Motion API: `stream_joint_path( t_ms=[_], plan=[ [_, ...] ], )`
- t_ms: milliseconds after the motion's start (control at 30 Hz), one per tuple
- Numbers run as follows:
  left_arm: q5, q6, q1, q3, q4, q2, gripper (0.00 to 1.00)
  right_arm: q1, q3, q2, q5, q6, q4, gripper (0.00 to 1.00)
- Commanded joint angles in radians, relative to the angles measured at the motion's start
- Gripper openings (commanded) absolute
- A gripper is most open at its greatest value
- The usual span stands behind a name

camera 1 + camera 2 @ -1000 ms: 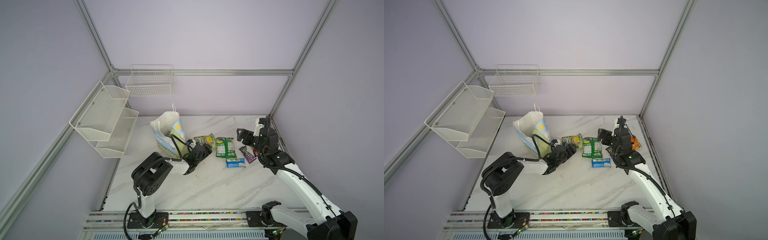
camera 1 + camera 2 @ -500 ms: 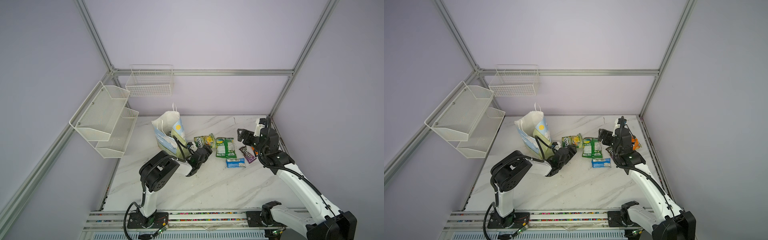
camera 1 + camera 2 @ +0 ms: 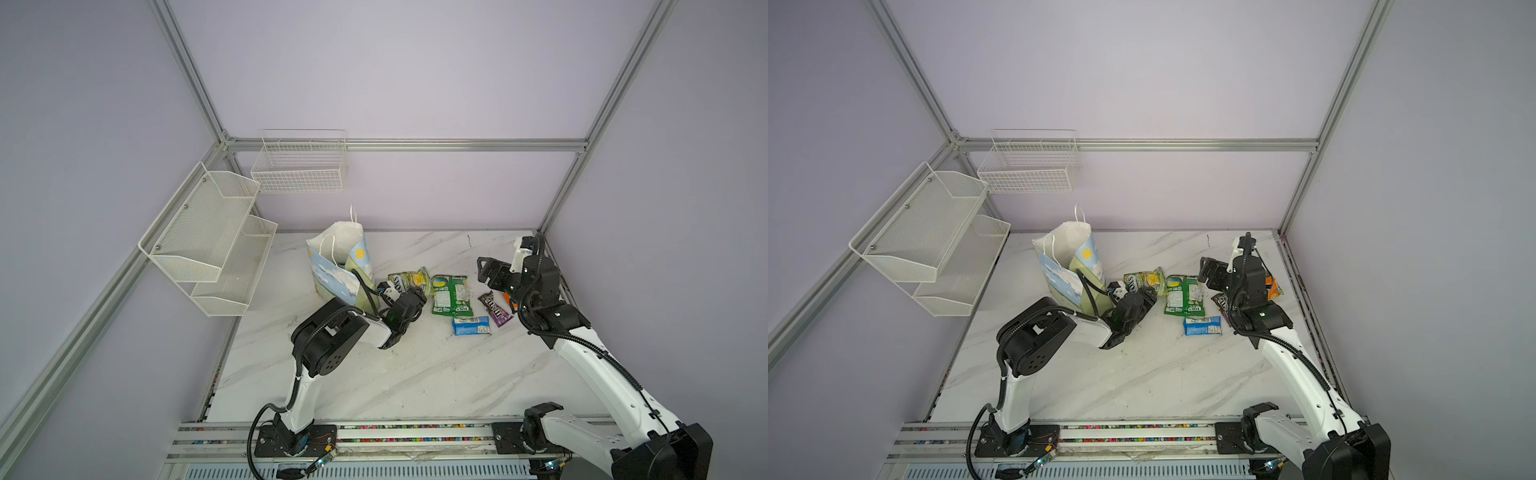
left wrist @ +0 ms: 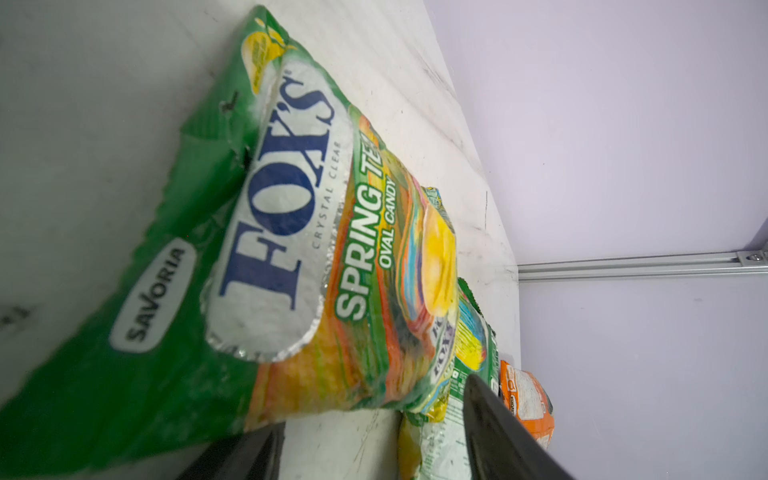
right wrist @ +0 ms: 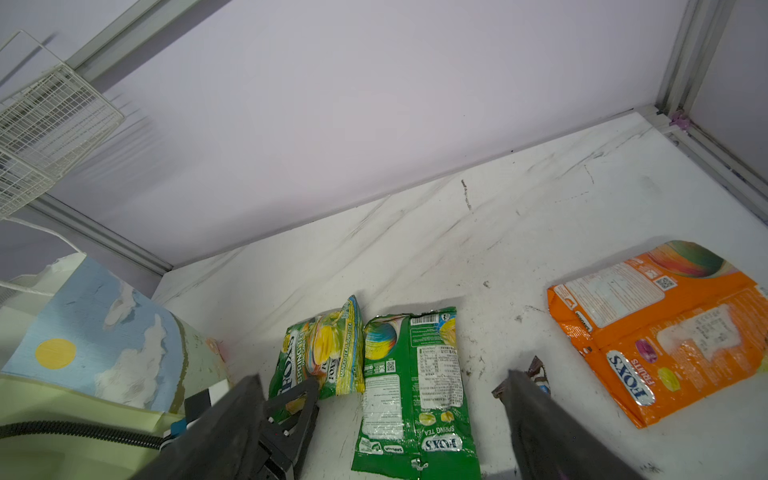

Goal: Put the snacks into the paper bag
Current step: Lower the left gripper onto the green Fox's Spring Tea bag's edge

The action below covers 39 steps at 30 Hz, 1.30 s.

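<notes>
The paper bag (image 3: 336, 266) (image 3: 1065, 262) (image 5: 104, 332) stands upright at the back left of the table. Right of it lie the snacks: a green and yellow packet (image 3: 409, 282) (image 3: 1144, 282) (image 4: 291, 232), a green packet (image 3: 451, 295) (image 5: 415, 386) back side up, a small blue one (image 3: 471, 325), a purple bar (image 3: 494, 309) and an orange packet (image 3: 1274, 287) (image 5: 656, 328). My left gripper (image 3: 413, 297) (image 4: 374, 415) lies low at the green and yellow packet's near edge, with its jaws still apart. My right gripper (image 3: 492, 274) (image 5: 386, 419) hovers open over the green packet and purple bar.
Two white mesh shelves (image 3: 208, 241) and a white wire basket (image 3: 299, 166) hang on the left and back walls. The cell's back right corner post (image 5: 673, 62) stands behind the orange packet. A rail (image 3: 374, 432) runs along the table's front.
My left arm has swung its elbow in and pushed its gripper up to the green and yellow packet, and its jaws have narrowed. The right arm has barely moved.
</notes>
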Motion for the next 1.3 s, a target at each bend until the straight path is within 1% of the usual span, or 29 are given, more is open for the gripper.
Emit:
stream_joint_path(
  t_ms=[0, 200, 333, 500, 700, 833, 1167, 1267],
  plan=[
    [-0.003, -0.022, 0.003, 0.074, -0.062, 0.041, 0.57, -0.010, -0.011, -0.025, -0.007, -0.010, 0.022, 0.92],
    [-0.008, -0.009, 0.004, 0.116, -0.121, 0.047, 0.42, -0.016, -0.008, -0.025, -0.013, -0.010, 0.022, 0.92],
    [-0.009, 0.032, 0.004, 0.138, -0.159, 0.034, 0.33, -0.018, -0.003, -0.023, -0.016, -0.008, 0.021, 0.91],
    [-0.015, 0.061, 0.003, 0.143, -0.169, 0.018, 0.21, -0.021, -0.002, -0.025, -0.020, -0.004, 0.022, 0.90],
    [-0.012, 0.088, 0.004, 0.157, -0.181, 0.006, 0.11, -0.022, 0.000, -0.033, -0.021, 0.000, 0.020, 0.90],
    [-0.010, 0.118, -0.001, 0.169, -0.200, -0.009, 0.00, -0.022, 0.001, -0.041, -0.022, 0.004, 0.017, 0.89],
    [-0.048, 0.201, -0.021, 0.179, -0.257, -0.088, 0.00, -0.022, -0.009, -0.056, -0.025, 0.021, 0.013, 0.88],
    [-0.043, 0.234, -0.027, 0.193, -0.266, -0.107, 0.00, -0.021, -0.012, -0.065, -0.027, 0.025, 0.012, 0.88]
  ],
)
